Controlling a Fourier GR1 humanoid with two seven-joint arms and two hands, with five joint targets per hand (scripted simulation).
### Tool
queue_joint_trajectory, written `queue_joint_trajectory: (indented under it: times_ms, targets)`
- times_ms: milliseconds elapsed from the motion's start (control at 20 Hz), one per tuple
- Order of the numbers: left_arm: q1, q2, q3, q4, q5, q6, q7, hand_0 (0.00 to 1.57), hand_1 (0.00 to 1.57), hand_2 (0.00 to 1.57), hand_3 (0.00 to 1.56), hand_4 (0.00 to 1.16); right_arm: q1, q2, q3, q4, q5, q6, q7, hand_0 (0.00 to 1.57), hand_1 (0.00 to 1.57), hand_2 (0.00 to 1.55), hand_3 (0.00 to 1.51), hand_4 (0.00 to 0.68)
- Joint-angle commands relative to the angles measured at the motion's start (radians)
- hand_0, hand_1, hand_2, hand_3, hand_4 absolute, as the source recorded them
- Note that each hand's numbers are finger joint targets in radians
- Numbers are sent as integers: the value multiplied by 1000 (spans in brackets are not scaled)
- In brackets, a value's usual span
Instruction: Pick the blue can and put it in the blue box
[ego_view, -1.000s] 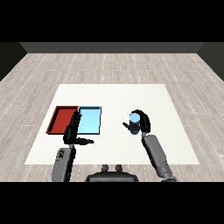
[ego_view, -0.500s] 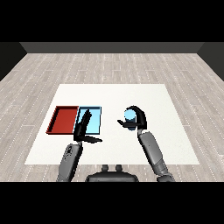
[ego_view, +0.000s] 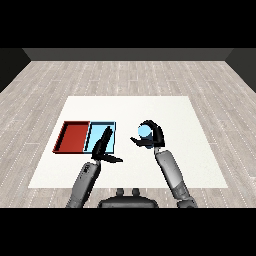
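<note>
White surface (ego_view: 200, 150) carries both trays. Blue can (ego_view: 144, 132) is held curled in the right hand (ego_view: 152, 137), right of the blue tray (ego_view: 113, 126), presumably for transfer. Left hand (ego_view: 102, 146) is kept straight-fingered over that tray's near edge.

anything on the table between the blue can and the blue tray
Only bare white table between the blue can, held in the right robot hand, and the blue tray, in the head view.
</note>
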Motion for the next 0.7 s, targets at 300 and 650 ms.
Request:
queue_joint_trajectory:
  times_ms: [300,650]
  targets:
    - [-20,0,-120,29,25,95,35,0,0,0,0,0,-40,24,-17,37,32,49,-9,1492,1492,1471,1405,620]
    - [-73,0,-118,100,79,110,26,0,0,0,0,0,-50,20,8,-61,48,62,76,1493,1493,1469,1401,610]
